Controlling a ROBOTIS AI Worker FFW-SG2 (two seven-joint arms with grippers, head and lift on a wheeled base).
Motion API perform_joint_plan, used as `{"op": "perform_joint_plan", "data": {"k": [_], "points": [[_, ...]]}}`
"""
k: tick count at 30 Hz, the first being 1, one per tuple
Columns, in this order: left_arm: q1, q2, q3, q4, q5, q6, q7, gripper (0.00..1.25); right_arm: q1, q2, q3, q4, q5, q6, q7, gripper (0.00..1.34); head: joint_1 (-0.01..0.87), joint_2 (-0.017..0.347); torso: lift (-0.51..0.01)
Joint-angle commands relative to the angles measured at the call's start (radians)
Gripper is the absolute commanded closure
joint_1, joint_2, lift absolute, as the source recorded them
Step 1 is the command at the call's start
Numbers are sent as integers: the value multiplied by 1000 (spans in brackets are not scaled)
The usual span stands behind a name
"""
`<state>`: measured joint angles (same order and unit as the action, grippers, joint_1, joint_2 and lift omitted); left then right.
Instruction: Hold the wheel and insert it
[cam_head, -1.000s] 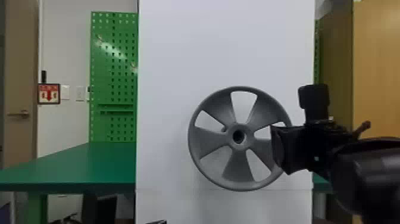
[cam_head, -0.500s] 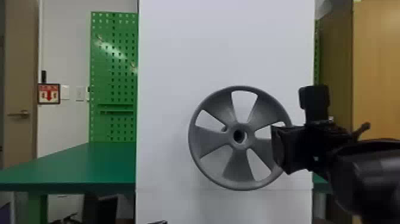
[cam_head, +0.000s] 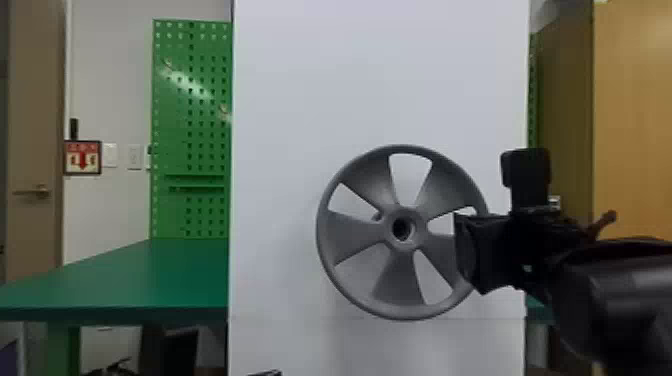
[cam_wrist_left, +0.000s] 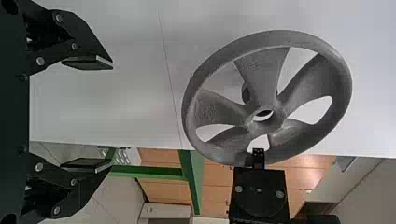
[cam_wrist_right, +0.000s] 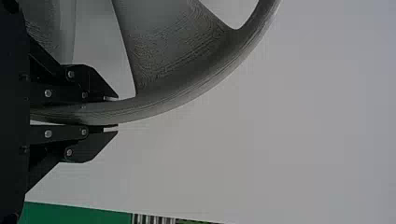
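The grey wheel (cam_head: 350, 227) stands upright before the white panel, its face towards the head camera. At its right side in the head view is my right gripper (cam_head: 467, 252). In the right wrist view, the right gripper (cam_wrist_right: 116, 113) is shut on the wheel's rim (cam_wrist_right: 154, 108). A small round peg (cam_head: 377, 217) shows through a gap between spokes, left of and slightly above the hub hole; the left wrist view has this peg (cam_wrist_left: 245, 93) behind the wheel (cam_wrist_left: 266, 70). A bit of my left gripper (cam_head: 266, 373) pokes in at the bottom edge; the left gripper (cam_wrist_left: 111, 114) is open and holds nothing.
The tall white panel (cam_head: 300, 90) rises behind the wheel. Left of it are a green table (cam_head: 125, 280) and a green pegboard (cam_head: 192, 125). A wooden cabinet (cam_head: 635, 120) stands at the right, beyond the right arm.
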<state>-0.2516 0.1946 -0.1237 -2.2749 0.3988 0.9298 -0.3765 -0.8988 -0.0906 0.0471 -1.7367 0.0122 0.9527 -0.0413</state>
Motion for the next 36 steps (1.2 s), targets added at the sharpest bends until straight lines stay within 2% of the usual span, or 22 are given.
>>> {"op": "perform_joint_plan", "data": {"k": [1, 27, 36], "points": [[-2, 0, -1, 0, 0, 0, -1, 502, 0, -3, 0, 23, -14, -20, 0, 1133, 0, 6, -496], [-5, 0, -4, 5, 3, 0, 1, 502, 3, 0, -3, 57, -35, -101, 1, 1133, 0, 6, -496], [-5, 0, -5, 6, 5, 0, 1, 502, 5, -1, -7, 91, -43, -132, 1, 1133, 0, 6, -496]]}}
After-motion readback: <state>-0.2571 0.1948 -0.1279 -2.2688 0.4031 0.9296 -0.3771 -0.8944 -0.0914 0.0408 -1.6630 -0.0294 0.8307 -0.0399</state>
